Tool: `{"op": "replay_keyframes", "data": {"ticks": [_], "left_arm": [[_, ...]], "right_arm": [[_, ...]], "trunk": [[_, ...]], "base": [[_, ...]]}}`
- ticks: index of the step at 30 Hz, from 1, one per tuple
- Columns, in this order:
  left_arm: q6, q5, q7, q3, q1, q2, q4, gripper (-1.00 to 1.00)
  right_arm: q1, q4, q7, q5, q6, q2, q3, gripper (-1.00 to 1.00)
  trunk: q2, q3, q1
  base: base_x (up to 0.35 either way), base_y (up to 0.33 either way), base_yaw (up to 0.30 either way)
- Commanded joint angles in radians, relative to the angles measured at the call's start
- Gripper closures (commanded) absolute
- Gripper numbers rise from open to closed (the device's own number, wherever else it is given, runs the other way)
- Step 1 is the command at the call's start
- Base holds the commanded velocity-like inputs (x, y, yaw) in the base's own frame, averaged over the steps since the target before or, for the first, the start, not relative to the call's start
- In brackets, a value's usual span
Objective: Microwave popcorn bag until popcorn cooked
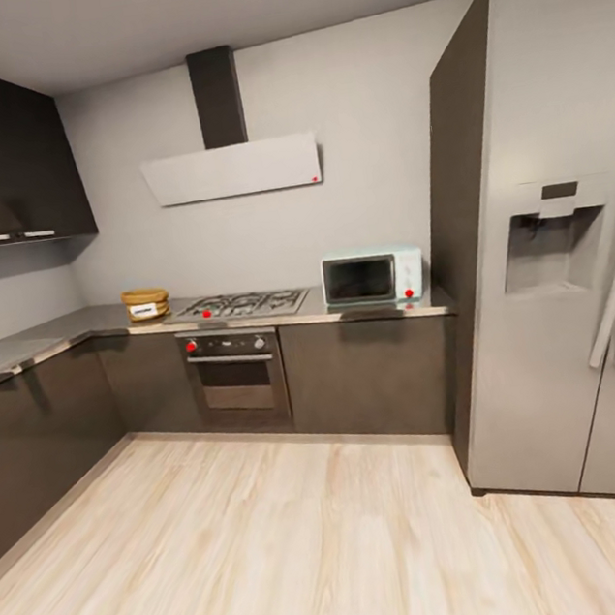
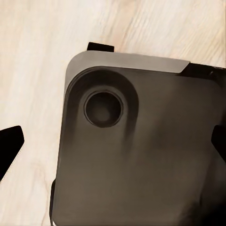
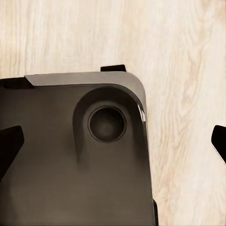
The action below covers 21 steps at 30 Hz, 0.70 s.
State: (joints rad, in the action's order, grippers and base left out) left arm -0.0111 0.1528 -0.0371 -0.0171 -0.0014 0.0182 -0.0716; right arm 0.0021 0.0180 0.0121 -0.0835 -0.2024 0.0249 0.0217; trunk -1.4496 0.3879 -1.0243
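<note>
The bag (image 1: 146, 304) stands on the worktop (image 1: 20, 350) at the far wall, just left of the hob (image 1: 242, 305). It is upright, with its white label turned to the room. The microwave (image 1: 373, 277) is on the same worktop, on the other side of the hob and close to the fridge (image 1: 552, 234). Its dark door is closed. Below the hob is the built-in oven (image 1: 232, 367), and above it hangs the hood (image 1: 234, 169).

In my judgement the task is only at its first step, the approach. The robot is well apart from the worktop, with a wide stretch of wood floor (image 1: 284, 555) between, and nothing is taken yet.

Both arms hang low. The left tool (image 2: 113, 143) looks down at the robot base (image 2: 141, 155) and the floor. Its dark fingertips (image 2: 9, 141) appear at the two opposite edges of the picture, so the tool is released and holds nothing. The right tool (image 3: 113, 143) is the same: its fingertips (image 3: 9, 143) are far apart over the base, and empty.

The next move calls for driving forward and a little to the left, until the bag is within reach. Then one arm must rise to worktop height. The microwave door must also be opened before the bag can go in.
</note>
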Motion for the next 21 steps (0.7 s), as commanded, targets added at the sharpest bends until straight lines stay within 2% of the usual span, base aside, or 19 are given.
{"op": "replay_keyframes", "data": {"ticks": [1,9,21], "left_arm": [[-0.001,0.008,-0.004,-0.001,0.000,0.000,0.000,-1.00],[-0.004,0.008,-0.004,-0.001,0.000,0.000,0.001,-1.00],[-0.003,0.008,-0.004,-0.001,0.000,0.002,0.001,-1.00]], "right_arm": [[-0.001,0.002,0.002,-0.009,-0.006,0.000,0.001,-1.00],[-0.001,0.002,0.002,-0.007,-0.006,0.000,0.001,-1.00],[-0.001,0.002,0.002,-0.009,-0.006,0.000,0.001,-1.00]], "trunk": [[0.000,0.001,-0.001],[0.000,0.001,-0.001],[0.000,0.001,-0.001]], "base": [[0.333,0.000,0.000],[0.333,0.000,-0.018],[0.333,0.036,-0.210]]}}
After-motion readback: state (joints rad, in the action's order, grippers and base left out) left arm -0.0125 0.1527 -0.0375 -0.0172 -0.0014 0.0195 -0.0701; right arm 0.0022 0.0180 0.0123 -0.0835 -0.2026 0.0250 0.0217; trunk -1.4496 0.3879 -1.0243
